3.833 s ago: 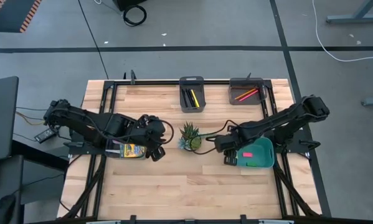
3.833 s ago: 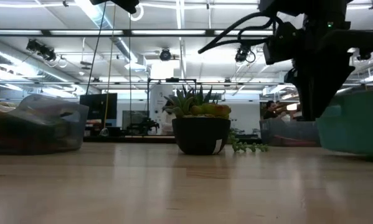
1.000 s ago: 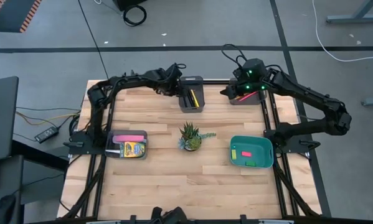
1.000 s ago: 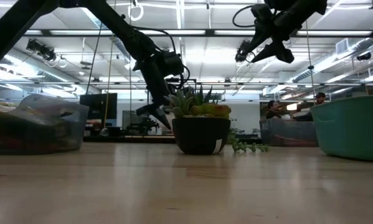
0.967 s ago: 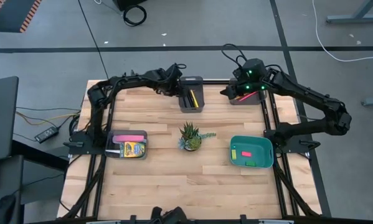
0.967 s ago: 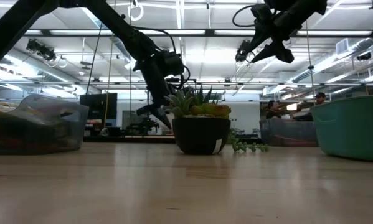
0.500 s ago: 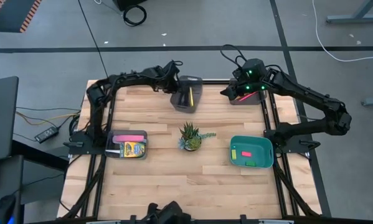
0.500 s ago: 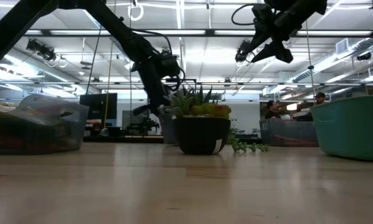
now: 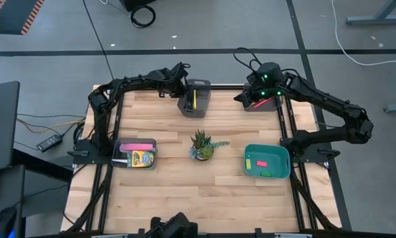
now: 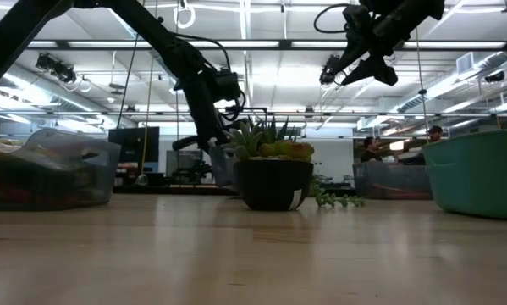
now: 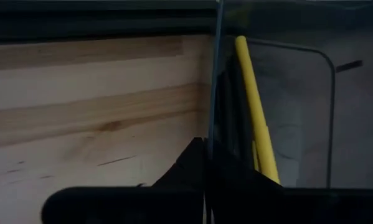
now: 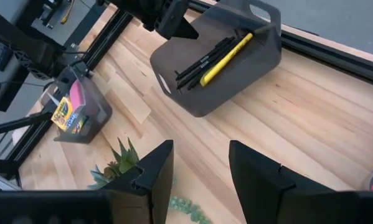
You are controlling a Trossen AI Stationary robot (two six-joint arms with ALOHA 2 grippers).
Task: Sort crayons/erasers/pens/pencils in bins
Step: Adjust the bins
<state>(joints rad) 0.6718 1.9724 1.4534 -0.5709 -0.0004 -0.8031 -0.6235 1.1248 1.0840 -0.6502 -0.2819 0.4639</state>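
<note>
The dark grey pen bin (image 9: 195, 99) stands askew at the table's far middle, with black pens and a yellow pen (image 12: 226, 51) inside. My left gripper (image 9: 182, 92) is shut on its left wall. My right gripper (image 12: 198, 180) is open and empty, high above the table by the grey pencil bin (image 9: 264, 100), which holds red and orange pencils. The teal bin (image 9: 281, 165) holds erasers. The near-left grey bin (image 9: 121, 147) holds the crayon box (image 9: 141, 159) and a pink bar. My left gripper pinches the pen bin's long left wall (image 11: 215, 106) between its fingers, one finger inside the bin and one outside. The fingers come slanting down from the table's left. The bin sits turned and tipped; whether its bottom is on the table, I cannot tell.
A small potted plant (image 9: 201, 145) stands at the table's middle, between the bins. The black frame rails (image 9: 112, 119) run along the table's left, right and far edges. People show in the room far behind the table.
My left gripper has gone to the table's far middle and has the pen bin's wall in its hold. The bin has slid left from its place at the far edge and turned askew. My right gripper has gone up and over to the grey pencil bin.
</note>
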